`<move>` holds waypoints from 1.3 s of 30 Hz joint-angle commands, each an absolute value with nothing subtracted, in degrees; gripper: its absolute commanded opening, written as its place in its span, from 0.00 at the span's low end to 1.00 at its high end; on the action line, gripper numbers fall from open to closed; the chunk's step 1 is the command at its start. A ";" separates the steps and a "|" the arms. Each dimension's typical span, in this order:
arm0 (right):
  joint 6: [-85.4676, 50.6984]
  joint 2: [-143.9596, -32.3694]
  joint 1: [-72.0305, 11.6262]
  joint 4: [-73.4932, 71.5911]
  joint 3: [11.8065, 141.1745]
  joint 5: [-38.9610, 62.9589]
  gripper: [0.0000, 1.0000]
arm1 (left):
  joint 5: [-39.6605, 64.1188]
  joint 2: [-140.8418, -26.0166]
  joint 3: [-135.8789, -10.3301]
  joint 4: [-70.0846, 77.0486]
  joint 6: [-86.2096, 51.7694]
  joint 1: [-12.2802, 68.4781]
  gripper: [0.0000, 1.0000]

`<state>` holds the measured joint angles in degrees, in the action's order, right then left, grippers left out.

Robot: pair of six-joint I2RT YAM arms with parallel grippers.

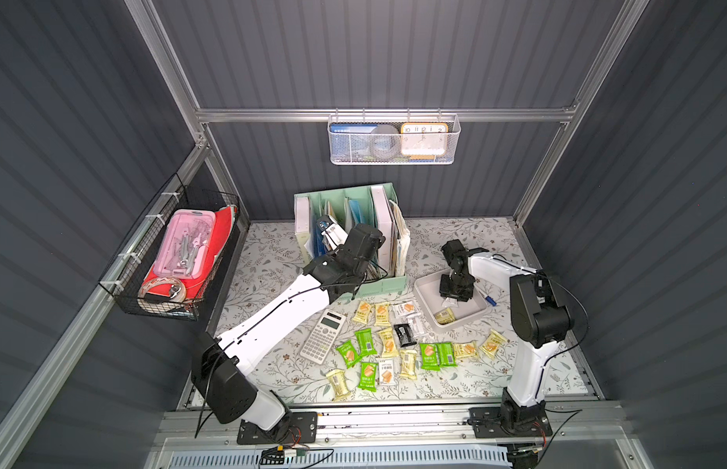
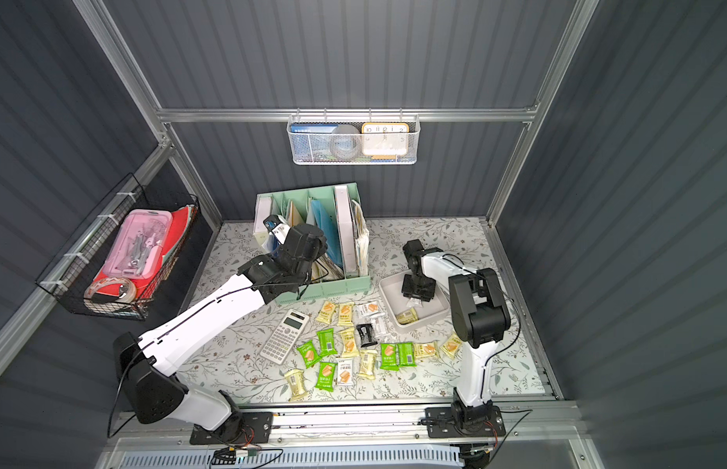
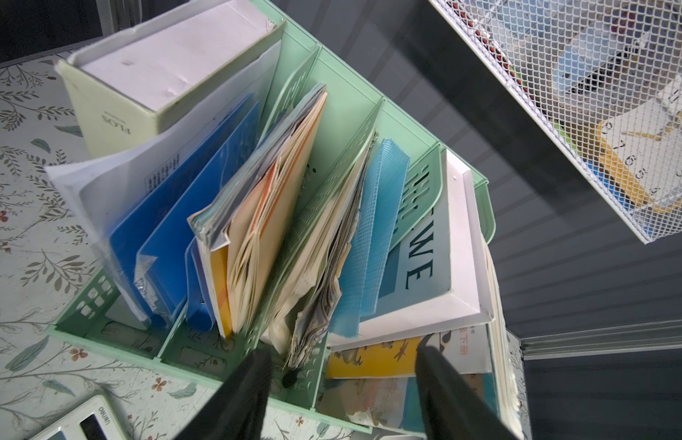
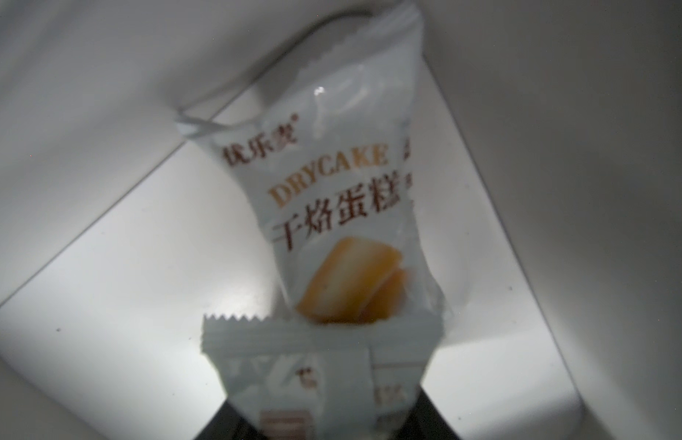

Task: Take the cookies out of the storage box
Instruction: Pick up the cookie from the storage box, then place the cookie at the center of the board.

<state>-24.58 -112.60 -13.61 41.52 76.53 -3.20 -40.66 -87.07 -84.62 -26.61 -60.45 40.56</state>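
Down inside the storage box with the right gripper, pointing at the floor, jaws flanking a white cookie packet on both sides. Cannot tell whether clamped yet or only bracketing it. Taken across the narrow width, presumably because it lies flat and is too broad the other way. Lies with its serrated end over a second white packet, marked DRYCAKE, which runs up towards a box corner; may drag that one along on the lift. Also in the box, by the wall nearest the robot and apart from the gripper: one pale yellow packet. Three left inside, by this reckoning. Rest of the cookies out, spread flat on the flowered table between box and calculator.

Low walls all round, so probably only a short straight rise needed before crossing the rim. Bare table nearer the robot's base, past the rows of packets, for setting down. Little room on the calculator side of the box, with packets just beside its wall. Small blue object just outside the opposite wall, best avoided.

Left gripper: fingers spread, nothing between them, raised before the mint green file organiser, well apart from the box and clear of the right arm.
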 commanded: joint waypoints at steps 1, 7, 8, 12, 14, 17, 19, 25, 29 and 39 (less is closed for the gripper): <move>-24.11 -111.76 -13.71 42.04 76.29 -3.66 0.40 | -40.61 -86.05 -84.74 -28.30 -61.35 40.38 0.65; -23.47 -108.78 -13.71 42.48 75.63 -2.52 0.37 | -40.78 -86.86 -85.36 -29.96 -62.77 40.37 0.66; -23.38 -108.06 -13.71 42.70 75.59 -2.32 0.37 | -40.78 -87.08 -85.58 -30.37 -62.89 40.39 0.66; -23.04 -103.95 -13.71 43.46 74.41 -1.10 0.37 | -40.43 -87.50 -85.87 -30.94 -62.97 40.43 0.65; -22.89 -101.34 -13.71 44.54 73.54 -0.46 0.37 | -40.94 -87.59 -85.97 -30.85 -62.28 40.37 0.65; -23.57 -96.16 -13.71 46.17 71.14 -1.60 0.37 | -43.08 -88.28 -86.51 -29.77 -58.54 40.43 0.63; -24.18 -92.97 -13.36 47.66 69.43 -2.92 0.37 | -44.02 -88.83 -86.95 -31.36 -58.71 40.50 0.63; -28.05 -81.08 -8.94 52.81 63.09 -0.45 0.37 | -45.69 -89.20 -86.88 -29.16 -52.78 41.59 0.62; -31.16 -72.94 -3.97 54.18 56.31 1.67 0.37 | -46.05 -90.30 -87.44 -25.82 -47.75 43.28 0.62; -42.97 -67.61 3.63 39.94 39.24 16.51 0.38 | -44.85 -92.99 -89.64 -22.54 -43.41 45.00 0.60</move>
